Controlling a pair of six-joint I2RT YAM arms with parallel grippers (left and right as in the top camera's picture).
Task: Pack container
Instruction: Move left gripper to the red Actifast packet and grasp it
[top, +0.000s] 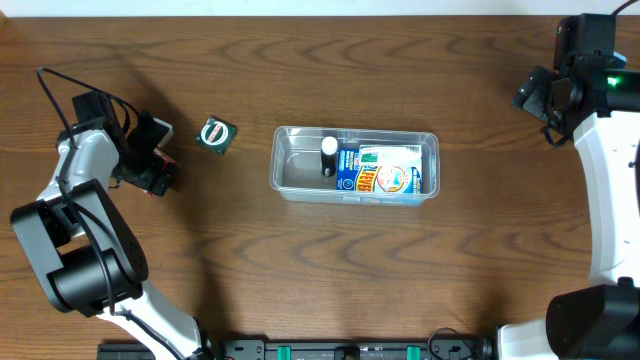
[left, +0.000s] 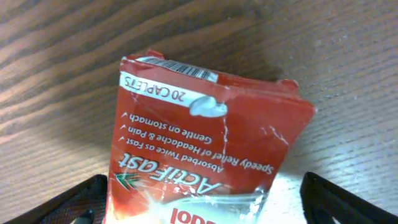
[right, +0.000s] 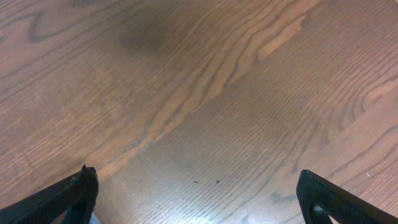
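The left gripper (left: 210, 200) stood released, its fingers (left: 69, 202) spread wide on either side of a dented red caplet box (left: 211, 124) and clear of its edges. The box lay flat on the wooden table (top: 400, 280) at the left side. Mid-table, well apart from it, sat the clear plastic container (top: 279, 168), holding a small dark bottle with a white cap (top: 328, 148) at its left end and a blue-and-white carton (top: 385, 172) lying flat beside it. A small dark green packet (top: 216, 133) lay just left of the container. Farthest off, the right gripper (right: 199, 200) hung over bare wood, jaws wide and holding nothing.
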